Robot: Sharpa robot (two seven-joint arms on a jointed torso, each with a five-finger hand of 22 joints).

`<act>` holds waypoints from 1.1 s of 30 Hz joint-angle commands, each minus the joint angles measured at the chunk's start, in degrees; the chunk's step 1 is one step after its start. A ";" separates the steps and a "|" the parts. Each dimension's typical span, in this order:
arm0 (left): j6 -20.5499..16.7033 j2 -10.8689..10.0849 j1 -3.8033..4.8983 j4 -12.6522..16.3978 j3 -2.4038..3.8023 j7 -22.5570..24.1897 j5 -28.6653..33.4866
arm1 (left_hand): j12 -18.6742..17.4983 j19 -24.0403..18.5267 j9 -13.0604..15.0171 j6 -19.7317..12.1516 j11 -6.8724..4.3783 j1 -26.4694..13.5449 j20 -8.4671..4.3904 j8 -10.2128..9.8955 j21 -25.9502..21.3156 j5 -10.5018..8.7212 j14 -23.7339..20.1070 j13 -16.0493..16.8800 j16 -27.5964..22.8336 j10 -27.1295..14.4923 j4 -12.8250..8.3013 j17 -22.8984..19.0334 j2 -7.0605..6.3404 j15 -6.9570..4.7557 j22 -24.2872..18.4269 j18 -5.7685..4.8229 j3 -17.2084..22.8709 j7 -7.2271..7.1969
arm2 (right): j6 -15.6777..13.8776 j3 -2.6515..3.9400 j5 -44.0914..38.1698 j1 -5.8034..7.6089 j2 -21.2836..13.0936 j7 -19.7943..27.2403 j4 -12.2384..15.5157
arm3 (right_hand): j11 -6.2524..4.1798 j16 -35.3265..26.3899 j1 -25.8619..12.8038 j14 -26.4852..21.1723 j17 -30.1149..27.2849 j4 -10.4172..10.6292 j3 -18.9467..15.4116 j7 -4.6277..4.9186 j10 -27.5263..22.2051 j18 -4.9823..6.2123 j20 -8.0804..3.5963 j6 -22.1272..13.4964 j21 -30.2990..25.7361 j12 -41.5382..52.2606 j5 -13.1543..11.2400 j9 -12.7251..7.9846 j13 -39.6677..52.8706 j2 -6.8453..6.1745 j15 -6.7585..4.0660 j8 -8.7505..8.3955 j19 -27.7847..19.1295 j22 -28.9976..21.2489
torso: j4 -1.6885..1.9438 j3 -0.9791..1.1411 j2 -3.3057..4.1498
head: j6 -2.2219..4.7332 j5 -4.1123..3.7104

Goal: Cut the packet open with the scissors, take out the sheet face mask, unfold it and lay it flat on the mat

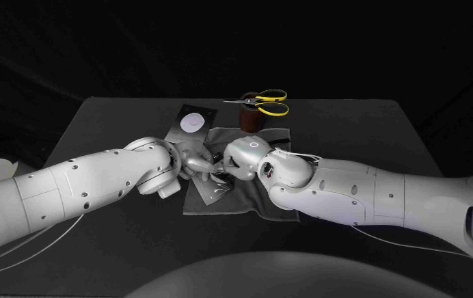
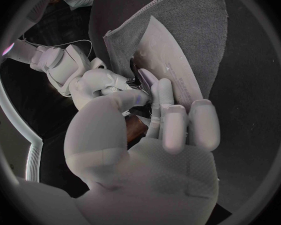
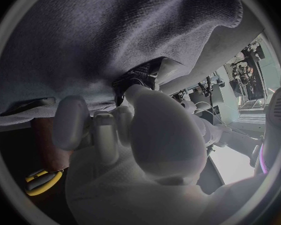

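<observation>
The scissors [image 1: 264, 103] lie apart at the desk's [image 1: 374, 127] far side, so the packet [image 2: 172, 60] on the mat [image 1: 247, 206] seems cut; the left robot hand [image 1: 182, 161] and right robot hand [image 1: 241, 156] meet at it, I cannot tell their hold, mask not yet spread.

we see a dull, woven cloth mat [image 2: 203, 30] with a stitched edge, a smooth shiny packet [image 2: 168, 60], and scissors [image 1: 258, 102] with glossy plastic handles.

White screw-dotted arms [image 1: 89, 185], silver hands [image 1: 197, 163]
</observation>
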 commanded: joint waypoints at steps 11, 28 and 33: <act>0.04 -0.04 -0.39 0.04 -0.35 -0.26 1.89 | 0.18 -1.28 3.18 -0.45 -0.02 0.34 0.14 0.13 -0.86 -0.28 1.81 -0.25 -0.28 -0.48 -7.83 -0.11 1.21 -0.21 -1.08 0.07 8.02 0.02 | -3.53 -0.17 0.02 -0.42 -2.22 -0.21 1.48 | -1.23 0.55 -1.01 6.13 14.97 -1.30 2.31 -0.59 3.01 -0.25 -0.51 0.78 1.49 1.30 0.36 2.51 9.14 -0.04 -0.67 2.92 0.82 4.88 | -0.01 0.00 0.00 | 0.01 0.10; -1.40 -0.17 -0.38 0.26 -0.35 0.26 3.12 | 0.17 -1.61 3.26 -0.57 0.03 0.30 0.24 0.11 -1.09 -0.42 1.73 -0.37 -0.38 -0.57 -7.72 -0.26 1.26 -0.15 -1.48 0.16 7.81 0.06 | -9.59 1.56 2.07 -0.32 -7.21 1.35 9.12 | -1.30 0.62 -1.57 6.15 15.07 -1.53 2.87 -0.66 3.29 -0.41 -0.61 0.75 2.26 1.82 0.36 2.79 9.51 -0.26 -0.74 3.44 1.13 5.34 | -0.02 0.02 -0.02 | 0.01 0.27; -1.88 -0.21 -0.38 0.41 -0.35 0.52 3.37 | 0.17 -1.61 3.26 -0.57 0.03 0.30 0.24 0.11 -1.09 -0.42 1.73 -0.37 -0.38 -0.57 -7.72 -0.26 1.26 -0.15 -1.48 0.16 7.81 0.06 | -10.55 2.48 4.57 -0.10 -9.35 2.17 12.49 | -1.31 0.62 -1.59 6.15 15.07 -1.56 2.91 -0.66 3.28 -0.42 -0.61 0.74 2.32 1.77 0.36 2.81 9.48 -0.27 -0.75 3.47 1.15 5.37 | -0.08 0.04 -0.02 | 0.01 0.32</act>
